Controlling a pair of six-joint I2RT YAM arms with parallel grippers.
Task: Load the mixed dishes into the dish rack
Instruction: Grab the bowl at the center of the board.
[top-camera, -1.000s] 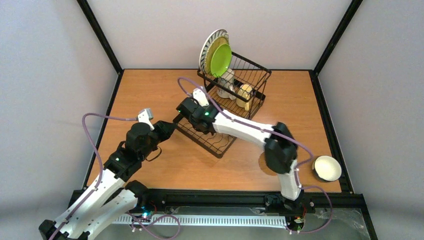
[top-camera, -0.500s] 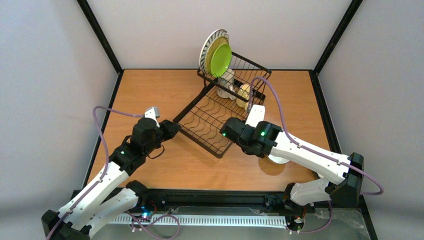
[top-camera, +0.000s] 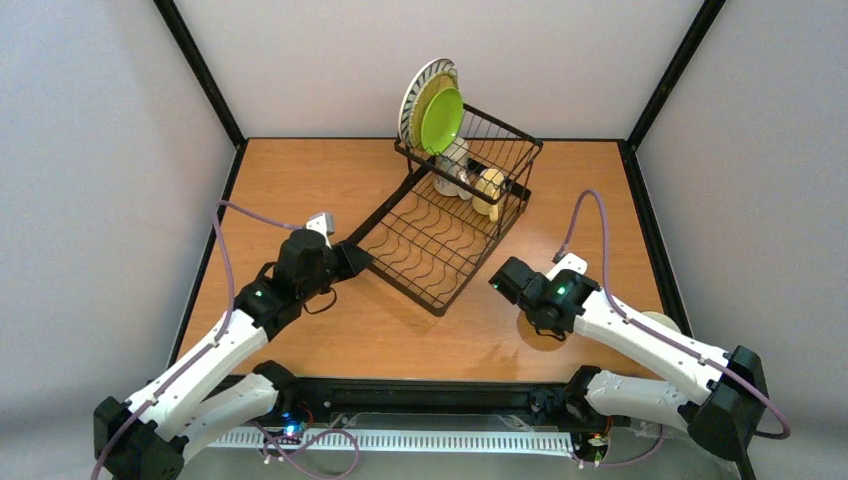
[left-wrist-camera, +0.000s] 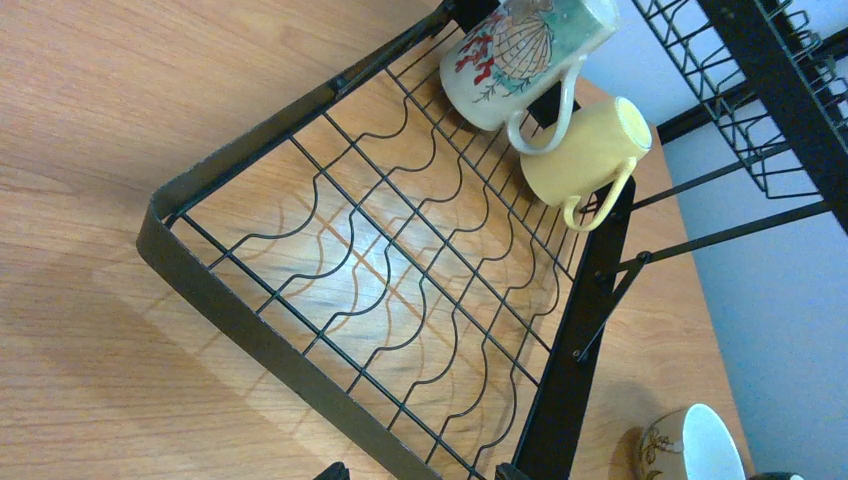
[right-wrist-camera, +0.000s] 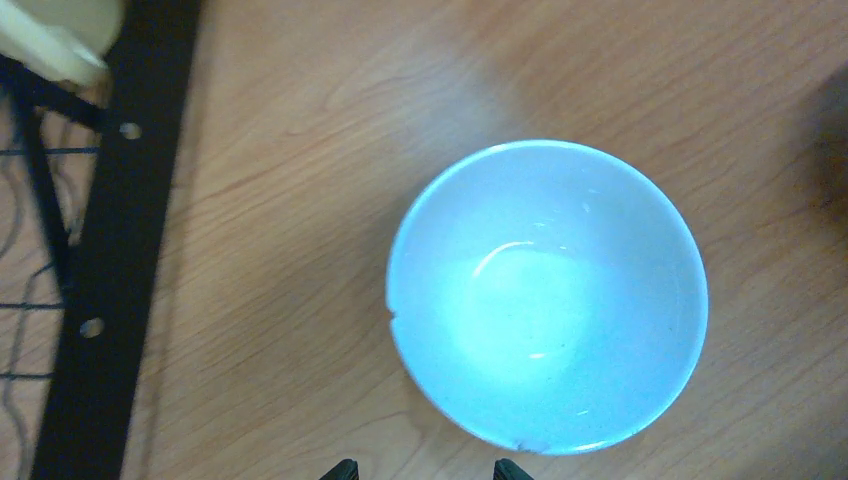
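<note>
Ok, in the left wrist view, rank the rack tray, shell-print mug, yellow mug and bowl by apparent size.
1. rack tray, by far the largest.
2. shell-print mug, even with its top cropped.
3. yellow mug.
4. bowl, smallest as seen, but the frame edge cuts it off, so this place is unsure.

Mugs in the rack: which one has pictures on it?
The white mug, printed with a shell and red coral; the yellow mug beside it is plain.
</note>
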